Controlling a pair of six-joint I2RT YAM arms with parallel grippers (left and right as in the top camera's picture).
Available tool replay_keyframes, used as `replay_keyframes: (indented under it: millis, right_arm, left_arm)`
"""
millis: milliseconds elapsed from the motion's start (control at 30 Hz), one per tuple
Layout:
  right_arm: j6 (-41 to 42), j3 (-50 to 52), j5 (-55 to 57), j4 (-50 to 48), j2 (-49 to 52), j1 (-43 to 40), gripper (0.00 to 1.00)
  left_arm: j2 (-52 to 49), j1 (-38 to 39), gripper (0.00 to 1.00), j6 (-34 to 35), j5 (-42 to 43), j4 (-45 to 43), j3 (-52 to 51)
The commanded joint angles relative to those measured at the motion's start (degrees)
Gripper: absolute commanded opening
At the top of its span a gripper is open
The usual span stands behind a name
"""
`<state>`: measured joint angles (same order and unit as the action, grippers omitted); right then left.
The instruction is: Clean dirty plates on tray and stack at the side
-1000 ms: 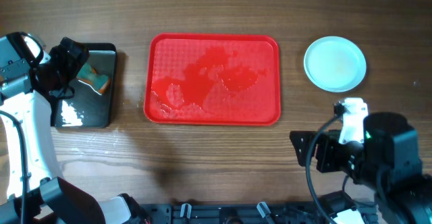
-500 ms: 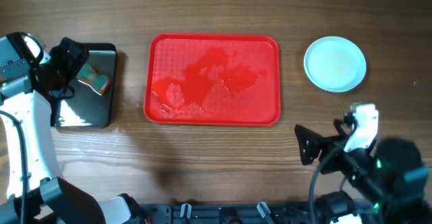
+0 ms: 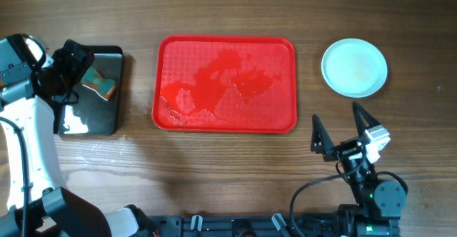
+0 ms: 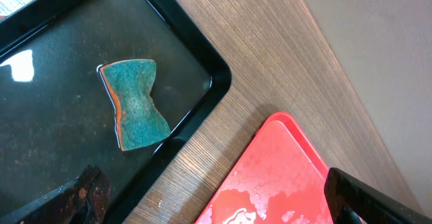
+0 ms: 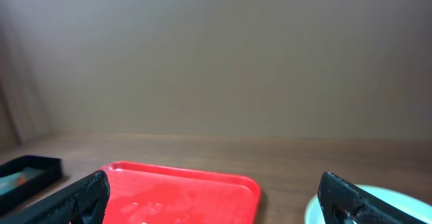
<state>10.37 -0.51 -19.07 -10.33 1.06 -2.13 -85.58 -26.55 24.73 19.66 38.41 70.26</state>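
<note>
The red tray (image 3: 285, 51) lies mid-table, wet, with no plates on it; it also shows in the left wrist view (image 4: 270, 177) and the right wrist view (image 5: 223, 190). A stack of pale plates (image 3: 354, 67) sits on the table to its right, its edge in the right wrist view (image 5: 378, 207). My left gripper (image 3: 63, 69) is open and empty over the black tray. My right gripper (image 3: 338, 131) is open and empty near the front edge, below the plates, raised and facing the back.
A black tray (image 3: 114, 116) stands at the left, holding a teal and orange sponge (image 3: 101, 84), which also shows in the left wrist view (image 4: 135, 106). Water marks lie on the wood in front of it.
My right arm has moved away from the front edge and tilted its gripper up. The left arm, tray and plates have not moved.
</note>
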Motion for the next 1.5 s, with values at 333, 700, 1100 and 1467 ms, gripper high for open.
replay_keyframes:
  millis: [333, 700, 1100, 1467]
  right_arm:
    - [-9.0, 0.2, 15.5, 10.4, -0.9, -5.2, 1.00]
    - [-10.2, 0.2, 13.8, 10.1, -0.9, -5.2, 1.00]
    - [-10.2, 0.2, 13.8, 10.1, -0.9, -5.2, 1.00]
    - [-10.2, 0.2, 13.8, 10.1, -0.9, -5.2, 1.00]
  left_arm:
    - [0.1, -0.2, 1.00, 0.1, 0.9, -0.2, 0.0]
    - [0.1, -0.2, 1.00, 0.1, 0.9, -0.2, 0.0]
    - [0.4, -0.2, 1.00, -1.6, -5.1, 3.5, 0.0]
    - [18.8, 11.8, 1.00, -2.1, -7.9, 3.7, -19.3]
